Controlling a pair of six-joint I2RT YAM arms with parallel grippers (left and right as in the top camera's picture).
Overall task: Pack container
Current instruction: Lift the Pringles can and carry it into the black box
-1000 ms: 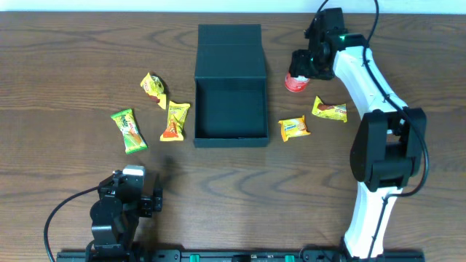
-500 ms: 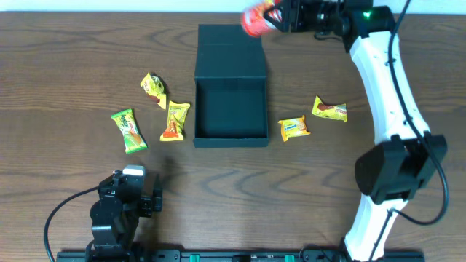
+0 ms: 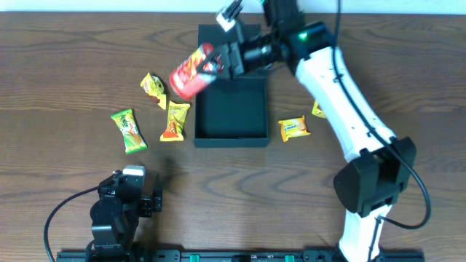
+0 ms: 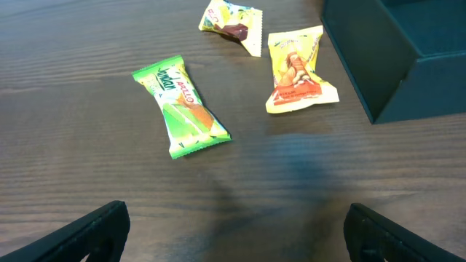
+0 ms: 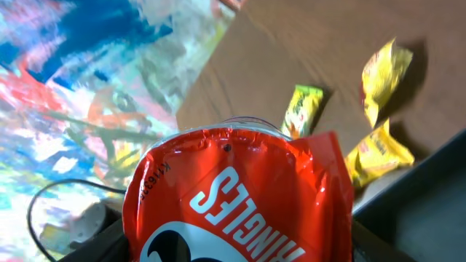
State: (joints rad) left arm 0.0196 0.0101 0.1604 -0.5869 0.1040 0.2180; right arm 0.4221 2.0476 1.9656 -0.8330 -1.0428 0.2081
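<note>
The container [image 3: 231, 138] is a dark box standing open mid-table, its flap lid [image 3: 218, 38] folded back. My right gripper [image 3: 216, 62] is shut on a red chip can [image 3: 188, 73] and holds it tilted in the air over the container's left wall. In the right wrist view the red can [image 5: 240, 182] fills the space between the jaws. My left gripper [image 3: 128, 191] rests near the front left, open and empty. Its dark fingers [image 4: 95, 233] frame bare table in the left wrist view.
Left of the container lie a green packet [image 3: 128, 131], a yellow packet [image 3: 153, 87] and a yellow-orange packet [image 3: 175, 120]. To its right is a yellow cookie packet [image 3: 294, 129], and another packet [image 3: 318, 110] shows partly behind the right arm. The left wrist view shows the green packet [image 4: 182, 108] and the container corner [image 4: 393, 65].
The right arm has swung left with the red can, from the table's back right, past the lid, to above the container's left wall. The left arm has not moved.
</note>
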